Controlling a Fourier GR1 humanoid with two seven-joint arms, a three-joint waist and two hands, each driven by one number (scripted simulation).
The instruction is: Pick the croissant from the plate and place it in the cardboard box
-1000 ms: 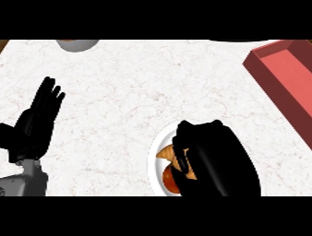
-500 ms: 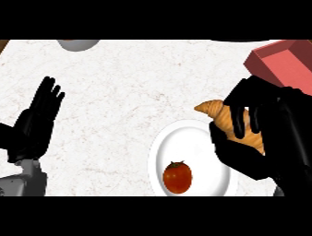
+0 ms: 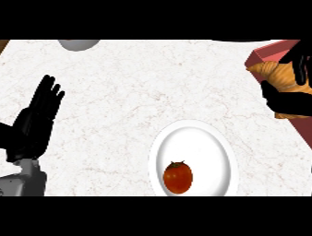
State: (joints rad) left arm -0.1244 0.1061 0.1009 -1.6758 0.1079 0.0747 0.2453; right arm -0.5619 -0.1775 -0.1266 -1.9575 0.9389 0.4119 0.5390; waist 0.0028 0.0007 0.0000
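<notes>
While your right hand (image 3: pixel 302 87) curls round the croissant (image 3: pixel 281 78) over the box (image 3: pixel 264 57) | plate (image 3: pixel 200 138) with tomato (image 3: pixel 177 177) lies down-left of it | left hand (image 3: pixel 36 122) rests, fingers straight.

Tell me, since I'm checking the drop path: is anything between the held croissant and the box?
Nothing visible. The right hand holds the croissant already over the red-walled box; the tomato sits on the plate, well aside.

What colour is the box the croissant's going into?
Reddish pink, as the head view shows the box.
</notes>
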